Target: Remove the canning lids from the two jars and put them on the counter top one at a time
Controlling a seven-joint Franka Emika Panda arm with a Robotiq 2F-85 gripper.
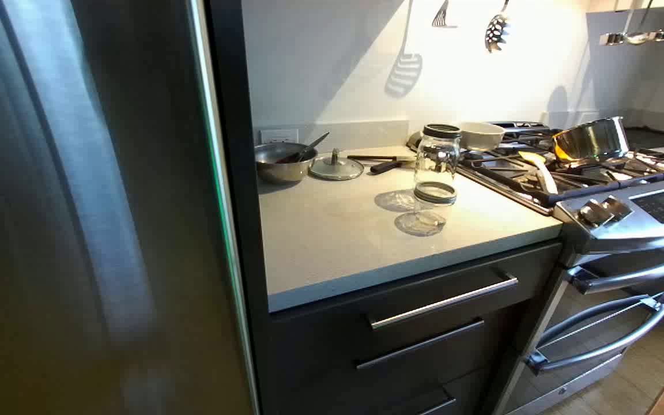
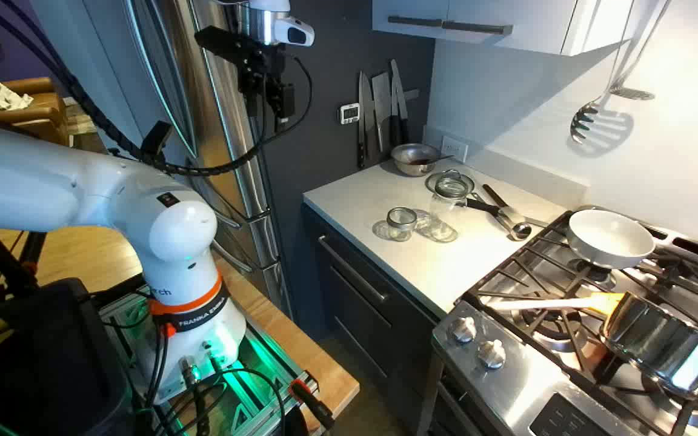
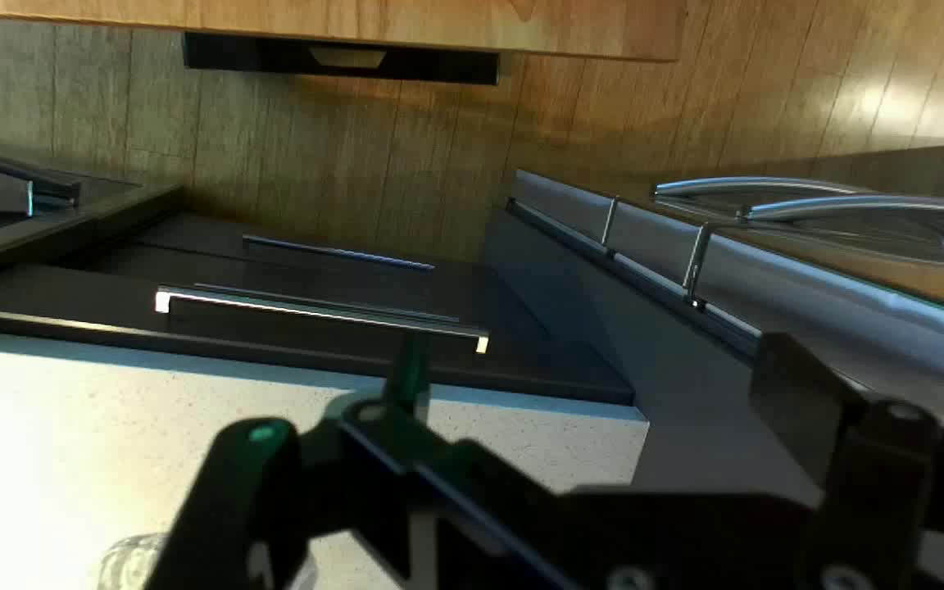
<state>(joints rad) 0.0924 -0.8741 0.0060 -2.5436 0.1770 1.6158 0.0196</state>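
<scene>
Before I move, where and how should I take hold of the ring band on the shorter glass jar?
I'd grip the ring band across its outer rim, coming straight down from above with the hand open. The shorter glass jar stands upright, so the round band lies level at its top; with the taller glass jar close by, a sideways approach looks riskier.

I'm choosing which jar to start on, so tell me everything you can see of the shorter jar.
The shorter jar is low, round and looks like clear glass. A metal-looking ring band circles its mouth. No contents can be made out. It stands upright on the counter top, nearer the front edge than the taller jar; an exterior view shows a gap between the two. Only the ring band and counter top are seen touching it.
</scene>
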